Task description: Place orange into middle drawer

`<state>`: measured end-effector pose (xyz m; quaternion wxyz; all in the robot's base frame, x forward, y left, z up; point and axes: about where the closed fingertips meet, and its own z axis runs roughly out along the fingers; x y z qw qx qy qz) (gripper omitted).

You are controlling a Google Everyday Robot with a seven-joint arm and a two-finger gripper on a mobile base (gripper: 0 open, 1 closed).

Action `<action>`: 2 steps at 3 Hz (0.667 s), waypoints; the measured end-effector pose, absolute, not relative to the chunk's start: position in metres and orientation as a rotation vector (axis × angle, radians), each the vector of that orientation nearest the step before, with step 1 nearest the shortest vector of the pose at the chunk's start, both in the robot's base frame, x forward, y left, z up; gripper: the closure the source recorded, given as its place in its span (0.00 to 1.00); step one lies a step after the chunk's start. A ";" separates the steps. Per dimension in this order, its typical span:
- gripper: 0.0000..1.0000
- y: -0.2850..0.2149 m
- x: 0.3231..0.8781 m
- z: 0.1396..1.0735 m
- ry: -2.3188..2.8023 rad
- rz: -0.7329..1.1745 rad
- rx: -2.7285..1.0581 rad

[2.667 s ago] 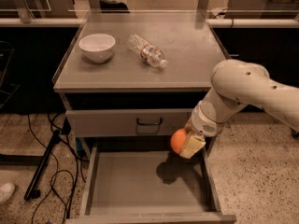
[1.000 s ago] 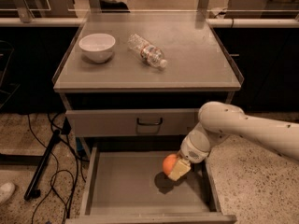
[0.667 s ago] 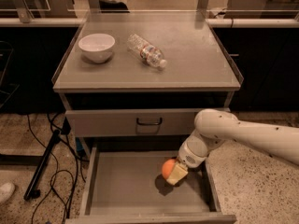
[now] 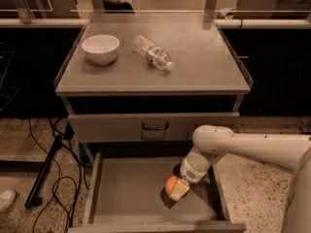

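Observation:
The orange is a small round fruit low inside the open middle drawer, right of its centre, at or just above the flat grey floor. My gripper reaches down from the white arm on the right and is shut on the orange, with a pale finger showing across its right side. The far finger is hidden behind the fruit.
A closed drawer front with a dark loop handle sits above the open drawer. On the cabinet top stand a white bowl and a lying plastic bottle. Cables and a stand leg lie on the floor at left.
My gripper has lowered the orange from in front of the upper drawer down into the open drawer and slightly leftward. The arm has dropped with it.

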<state>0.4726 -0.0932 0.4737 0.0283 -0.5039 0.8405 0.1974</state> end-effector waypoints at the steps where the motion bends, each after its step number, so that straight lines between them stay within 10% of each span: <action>1: 1.00 -0.086 0.468 0.455 2.614 0.658 -1.534; 2: 1.00 -0.084 0.467 0.435 2.632 0.699 -1.519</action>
